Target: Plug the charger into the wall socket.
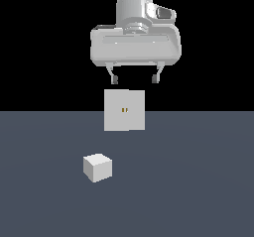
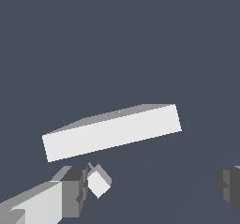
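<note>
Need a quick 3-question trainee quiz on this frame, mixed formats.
1. True or false: the tool is holding the charger.
2. In the exterior view, the charger lies on the floor: A) toward the left of the socket and nearer the camera; B) on top of the socket; C) to the socket's right.
3. Fill in: the socket's two golden slots sit at its ____.

Key: 1 false, the tool is open and empty above the socket. 2 A. 3 centre.
</note>
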Available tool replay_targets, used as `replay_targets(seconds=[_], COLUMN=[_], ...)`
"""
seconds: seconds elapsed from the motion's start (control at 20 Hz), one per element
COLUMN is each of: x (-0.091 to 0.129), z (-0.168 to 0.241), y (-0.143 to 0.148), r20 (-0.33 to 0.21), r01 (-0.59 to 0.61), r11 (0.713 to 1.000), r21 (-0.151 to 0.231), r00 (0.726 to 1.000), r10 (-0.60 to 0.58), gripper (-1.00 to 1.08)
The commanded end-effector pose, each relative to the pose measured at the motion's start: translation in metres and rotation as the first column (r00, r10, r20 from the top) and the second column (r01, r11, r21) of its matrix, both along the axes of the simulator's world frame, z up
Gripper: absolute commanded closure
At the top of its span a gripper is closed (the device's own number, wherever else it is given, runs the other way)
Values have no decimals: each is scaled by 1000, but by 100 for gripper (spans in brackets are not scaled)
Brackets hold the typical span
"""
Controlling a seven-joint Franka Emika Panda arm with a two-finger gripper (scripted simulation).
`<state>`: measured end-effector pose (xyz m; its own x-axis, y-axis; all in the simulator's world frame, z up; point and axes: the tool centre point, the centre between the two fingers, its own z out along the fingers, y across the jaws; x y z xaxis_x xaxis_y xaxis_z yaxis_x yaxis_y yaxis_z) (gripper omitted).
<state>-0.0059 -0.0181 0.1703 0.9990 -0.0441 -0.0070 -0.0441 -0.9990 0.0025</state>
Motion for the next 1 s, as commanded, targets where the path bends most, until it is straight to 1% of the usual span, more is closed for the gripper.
replay_targets(seconds=[0.0, 0.3, 0.6, 0.8, 0.95], x=[0, -3, -14, -26, -37], z=[0, -5, -18, -32, -45], y=[0, 4, 16, 28, 37], r20=[0, 5, 19, 34, 48], r01=[0, -32, -126, -219, -302], r11=[1000, 999, 992, 976, 953], r21=[0, 1, 5, 7, 8], r00=[1000, 999, 992, 975, 952], r10=[0, 32, 126, 219, 302], gripper=[-92, -92, -92, -92, -92])
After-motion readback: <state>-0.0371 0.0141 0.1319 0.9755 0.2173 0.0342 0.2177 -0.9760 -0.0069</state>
